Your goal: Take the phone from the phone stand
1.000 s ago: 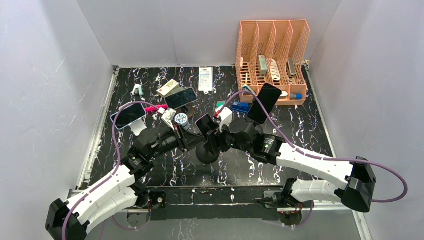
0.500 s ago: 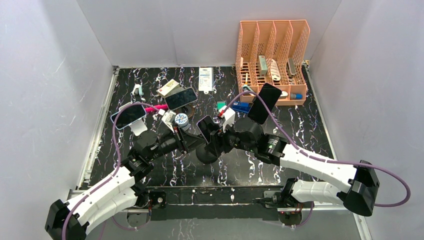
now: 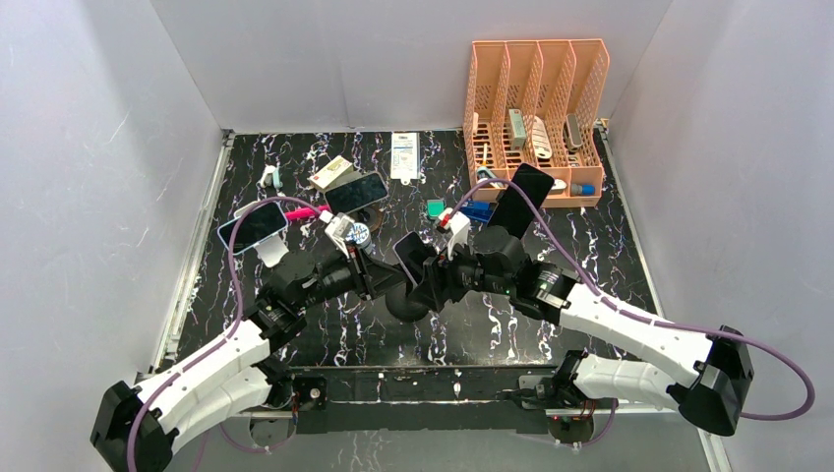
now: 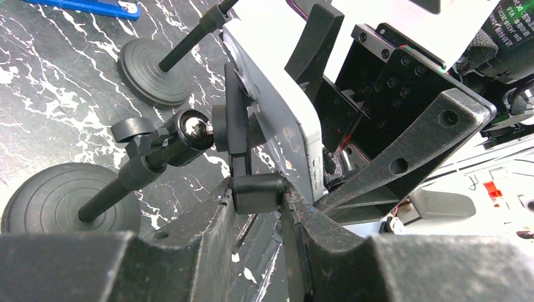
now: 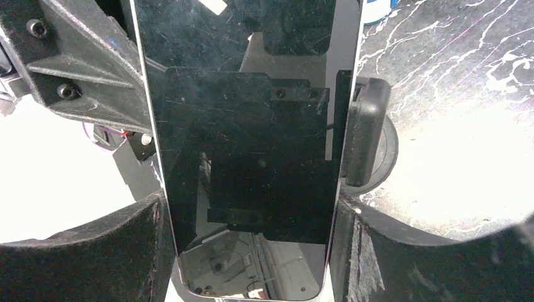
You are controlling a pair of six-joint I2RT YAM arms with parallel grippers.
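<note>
The phone (image 5: 245,157) fills the right wrist view, black screen toward the camera. My right gripper (image 5: 252,217) is shut on its two long edges near the lower end. The black phone stand's side clamp (image 5: 365,135) sits against the phone's right edge. In the left wrist view the phone's pale back (image 4: 277,107) lies against the stand's holder plate. My left gripper (image 4: 258,194) is shut on the holder's lower block. The stand's ball joint (image 4: 196,131) and round base (image 4: 56,211) are to the left. From above, both grippers meet at the phone (image 3: 411,262) over the stand's base (image 3: 403,307).
A second black stand (image 3: 497,228) behind the right arm carries another phone (image 3: 521,202). A phone on a white stand (image 3: 254,224) is at the left and a phone (image 3: 356,192) on a round-based stand is further back. An orange file rack (image 3: 536,108) stands at the back right.
The right gripper and the phone have shifted a little toward the near side and right. The right arm's elbow has swung rightward. The left gripper keeps its grip on the stand.
</note>
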